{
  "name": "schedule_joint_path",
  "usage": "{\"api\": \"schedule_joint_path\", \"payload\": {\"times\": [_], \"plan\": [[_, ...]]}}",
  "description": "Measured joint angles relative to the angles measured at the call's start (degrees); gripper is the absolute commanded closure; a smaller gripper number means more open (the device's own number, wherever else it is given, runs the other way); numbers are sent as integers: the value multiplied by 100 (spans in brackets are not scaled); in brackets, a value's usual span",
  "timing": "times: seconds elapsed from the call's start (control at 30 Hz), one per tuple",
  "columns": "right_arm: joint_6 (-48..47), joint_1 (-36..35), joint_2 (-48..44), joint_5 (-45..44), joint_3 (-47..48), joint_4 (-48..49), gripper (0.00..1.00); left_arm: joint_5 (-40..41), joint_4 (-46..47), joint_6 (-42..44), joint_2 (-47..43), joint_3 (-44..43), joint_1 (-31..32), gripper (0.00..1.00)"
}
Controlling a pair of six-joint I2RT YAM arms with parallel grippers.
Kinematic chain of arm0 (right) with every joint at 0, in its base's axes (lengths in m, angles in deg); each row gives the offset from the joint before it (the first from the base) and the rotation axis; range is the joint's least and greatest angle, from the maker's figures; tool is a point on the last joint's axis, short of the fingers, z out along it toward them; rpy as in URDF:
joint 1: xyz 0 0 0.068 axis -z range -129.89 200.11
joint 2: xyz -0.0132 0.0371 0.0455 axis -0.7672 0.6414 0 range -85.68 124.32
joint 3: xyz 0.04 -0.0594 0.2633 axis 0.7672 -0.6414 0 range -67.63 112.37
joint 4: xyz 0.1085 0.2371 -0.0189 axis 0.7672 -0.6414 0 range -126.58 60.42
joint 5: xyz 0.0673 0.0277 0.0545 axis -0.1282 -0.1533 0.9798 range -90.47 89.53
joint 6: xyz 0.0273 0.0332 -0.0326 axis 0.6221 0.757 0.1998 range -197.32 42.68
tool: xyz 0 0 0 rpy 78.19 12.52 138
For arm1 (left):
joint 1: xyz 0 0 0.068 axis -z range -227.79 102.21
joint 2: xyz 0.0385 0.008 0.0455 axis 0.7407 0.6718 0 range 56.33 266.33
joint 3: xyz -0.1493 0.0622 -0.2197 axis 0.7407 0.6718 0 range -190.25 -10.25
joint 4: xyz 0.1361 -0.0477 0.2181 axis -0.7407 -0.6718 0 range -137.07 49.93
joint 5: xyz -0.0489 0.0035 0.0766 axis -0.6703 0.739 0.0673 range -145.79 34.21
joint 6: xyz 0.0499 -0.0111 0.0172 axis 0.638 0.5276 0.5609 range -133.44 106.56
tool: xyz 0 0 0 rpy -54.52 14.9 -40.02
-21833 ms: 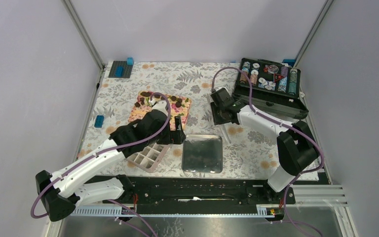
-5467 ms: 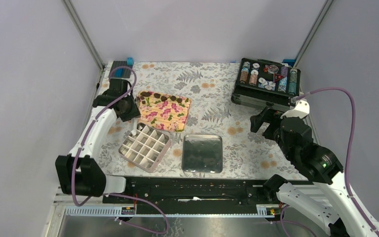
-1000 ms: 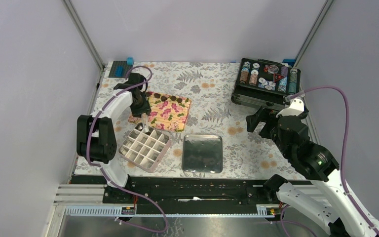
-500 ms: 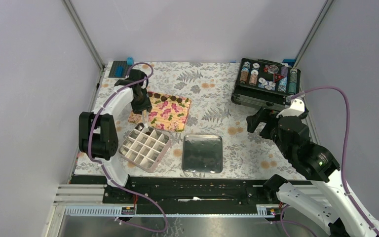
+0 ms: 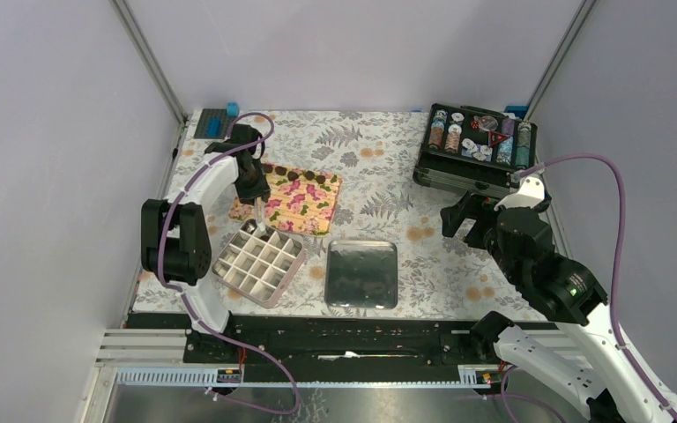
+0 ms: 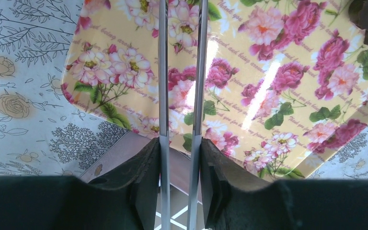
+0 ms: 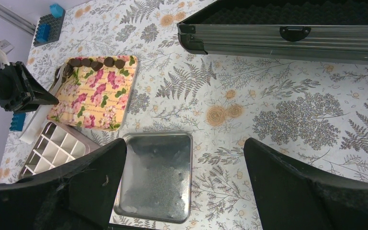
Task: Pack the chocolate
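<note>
Several dark chocolate [image 5: 293, 174] pieces line the far edge of the floral tray [image 5: 304, 201]; the right wrist view shows the chocolate [image 7: 98, 63] on that floral tray [image 7: 93, 96] too. The pink gridded box [image 5: 258, 261] sits in front of it. My left gripper [image 5: 253, 192] is shut on metal tweezers [image 5: 260, 216] that point at the chocolate at the floral tray's far left corner. In the left wrist view the left gripper [image 6: 179, 141] pinches the tweezers [image 6: 163, 72], their tips out of frame. My right gripper [image 5: 467, 216] hangs open and empty; in its wrist view the right gripper [image 7: 184, 143] is above the bare table, right of the metal tray [image 7: 155, 175].
A metal tray [image 5: 362, 273] lies right of the box. An open black case [image 5: 480, 150] of poker chips stands at the back right. A blue block on a dark plate [image 5: 216, 122] is at the back left. Another blue block [image 5: 177, 216] lies near the left edge.
The left gripper took hold of the tweezers, then brought them to the chocolate at the floral tray's far left corner. The right arm has risen and moved to the right, opening its gripper.
</note>
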Motion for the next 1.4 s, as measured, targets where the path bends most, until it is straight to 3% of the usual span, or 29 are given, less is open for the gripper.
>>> {"api": "schedule_joint_path", "payload": {"times": [0.17,0.6,1.17,1.4], "plan": [[20,0,2,2,0,2,0,-144,-37,31,-240,125,-4,84],[85,0,33,24,0,28,0,-566,-501,59,-1888,647,17,85],[74,0,275,175,0,328,0,-734,-1950,-356,-4339,1386,706,87],[66,0,426,306,-2,485,0,-1038,-2334,-640,-4920,1904,796,87]]}}
